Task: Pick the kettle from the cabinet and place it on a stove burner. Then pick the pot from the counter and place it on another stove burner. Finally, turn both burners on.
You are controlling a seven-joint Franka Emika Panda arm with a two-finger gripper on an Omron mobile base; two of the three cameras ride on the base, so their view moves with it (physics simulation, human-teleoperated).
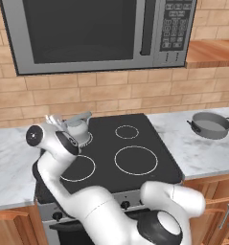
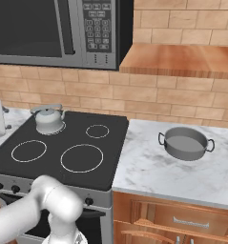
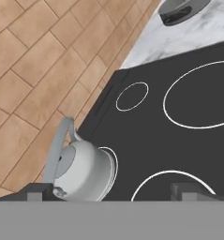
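Spread as wide as they go, both dark fingertips (image 3: 193,190) poking up at the bottom of the hand view, nothing between them, nothing touched. Gripper (image 3: 114,191) empty, then, and hanging just beside the kettle (image 3: 83,171) — close, but apart from it, jaws astride bare black glass rather than the arched handle.

Out from there: kettle sitting upright on the rear left ring of the cooktop (image 1: 135,143), spout toward the right along the brick wall, handle arched overhead. Seen from the right base view too, kettle (image 2: 48,120) squarely on that back burner. Looks like step one done and dusted — kettle down, let go, sitting steady.

Further out to the right: the pot (image 2: 186,143) waiting on the counter (image 2: 149,176), lidless, both loop handles showing, well apart from the stove. Same pot (image 1: 211,125) in the left base view, under the wooden cabinet (image 1: 212,52) shelf, bare now.

So, by the look of things, between steps: kettle placed, pot not yet fetched, burners not yet on. Next move, as a judgement only: lift clear of the kettle without clipping that handle, swing right across the cooktop, come down over the pot's rim or a loop handle, close, carry to one of the three free rings. Knobs (image 2: 89,201) along the stove front left for last
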